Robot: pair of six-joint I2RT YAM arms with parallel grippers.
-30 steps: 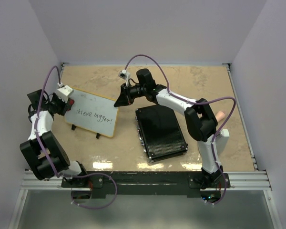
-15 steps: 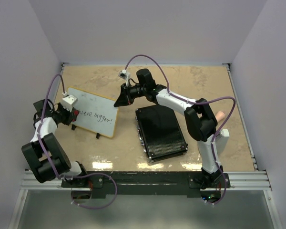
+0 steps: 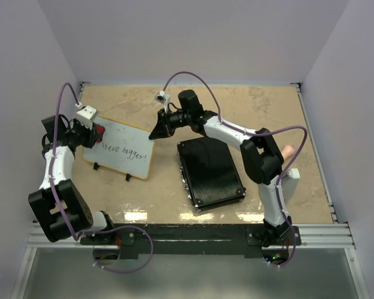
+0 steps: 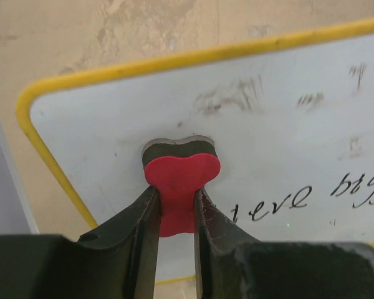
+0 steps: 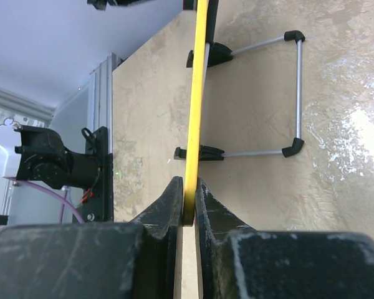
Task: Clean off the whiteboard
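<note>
On the left half of the tan surface [image 3: 262, 106], the whiteboard [image 3: 121, 148] stood tilted on its black feet [image 3: 128, 177], its written face toward the arms and its long edges running slantwise from far left to near right. Its left edge lay close to the left border of the surface and to the side wall. Its right edge stood apart from the black ribbed case [image 3: 210, 171], with a strip of bare surface between them. A broader band of bare surface lay beyond the board's far edge, up to the back wall.

The left tool [image 3: 95, 132] was at the board's far-left corner, its fingers [image 4: 143, 218] closed on the stem of a red eraser [image 4: 182, 169]. The eraser's grey pad lay against the white face just inside the rounded yellow frame corner [image 4: 34, 103]. Faint smudges [image 4: 230, 99] marked the face below the top edge, and handwritten words [image 4: 274, 202] ran lower down, to the right of the eraser.

The right tool [image 3: 157, 132] met the board at its far-right corner. In the right wrist view its fingers [image 5: 171, 199] were pinched onto the thin yellow edge [image 5: 198, 93], seen end-on, with no gap showing on either side. Behind the board, a wire stand [image 5: 297, 87] rested on the surface.
</note>
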